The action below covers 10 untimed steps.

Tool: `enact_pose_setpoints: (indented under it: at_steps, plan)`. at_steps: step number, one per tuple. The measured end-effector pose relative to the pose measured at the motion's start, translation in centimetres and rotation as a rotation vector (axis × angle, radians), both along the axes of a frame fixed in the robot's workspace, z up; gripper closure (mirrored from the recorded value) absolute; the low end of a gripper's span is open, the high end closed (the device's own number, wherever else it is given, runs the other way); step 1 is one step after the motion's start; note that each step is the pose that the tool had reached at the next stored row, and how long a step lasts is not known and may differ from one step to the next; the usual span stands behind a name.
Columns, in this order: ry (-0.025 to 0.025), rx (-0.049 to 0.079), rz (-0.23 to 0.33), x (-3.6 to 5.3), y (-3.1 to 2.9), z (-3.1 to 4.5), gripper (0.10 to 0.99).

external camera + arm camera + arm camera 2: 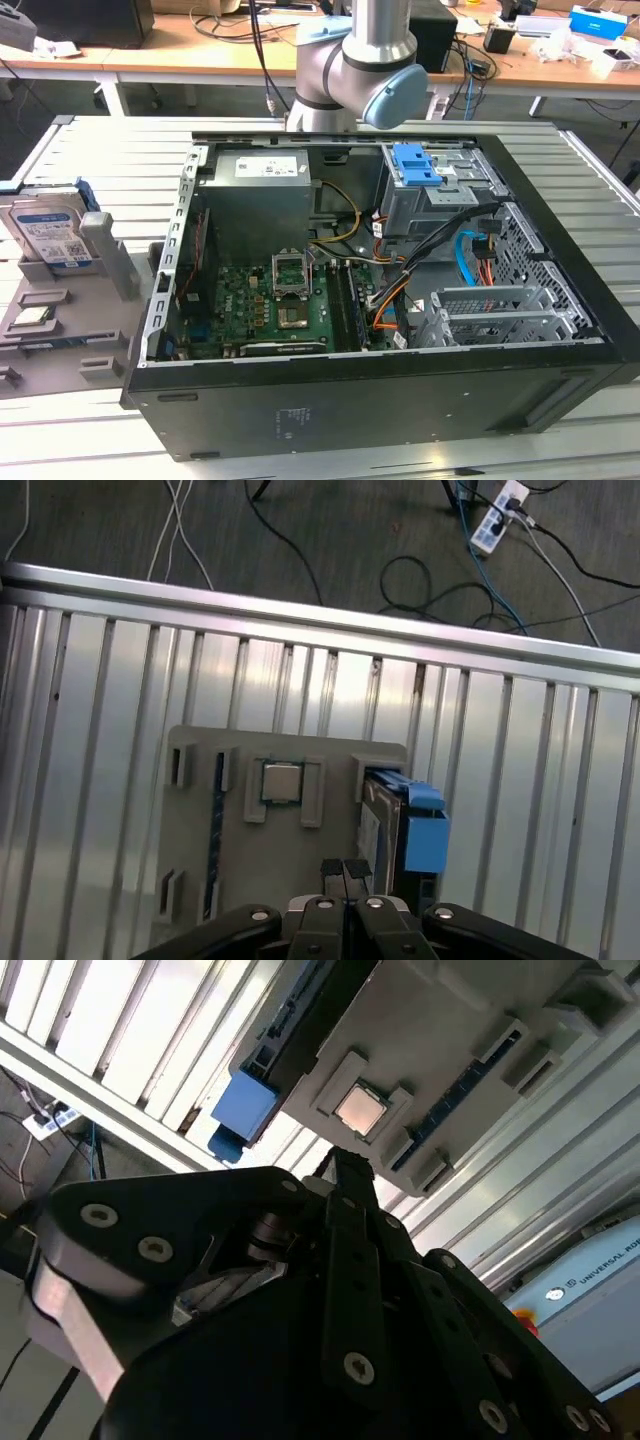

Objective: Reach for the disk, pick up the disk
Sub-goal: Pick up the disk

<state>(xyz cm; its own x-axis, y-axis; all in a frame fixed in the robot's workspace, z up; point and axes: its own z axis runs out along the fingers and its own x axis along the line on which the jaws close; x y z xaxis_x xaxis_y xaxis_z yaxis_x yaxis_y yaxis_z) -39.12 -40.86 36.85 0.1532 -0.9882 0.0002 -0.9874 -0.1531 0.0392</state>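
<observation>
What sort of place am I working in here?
Probably a robotics lab for computer assembly: an opened computer case on a slatted metal table, cable-strewn desks behind, the disk standing in a grey parts holder.

Arm (pixel 372 75) at top centre of exterior view, grey joint showing. Gripper (pixel 345 868) in first wrist view: fingertips pressed together, holding nothing.

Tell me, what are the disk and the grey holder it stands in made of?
The disk looks like silvery metal, faintly shiny, with a paper-like white-and-blue label. Its blue rail seems to be plastic, as it is smooth and evenly coloured. The grey holder looks like matte plastic, one flat colour with no gleam, though it could be painted metal.
</observation>
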Motion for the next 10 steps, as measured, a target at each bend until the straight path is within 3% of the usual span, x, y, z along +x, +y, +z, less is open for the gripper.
enact_pose_setpoints:
  at_steps: [4, 10]
  plan:
    - [0.0000, 0.000, 0.084, 0.00, 0.00, 0.00, 0.980]
    - [0.0001, 0.000, 0.167, 0.00, 0.00, 0.00, 0.980]
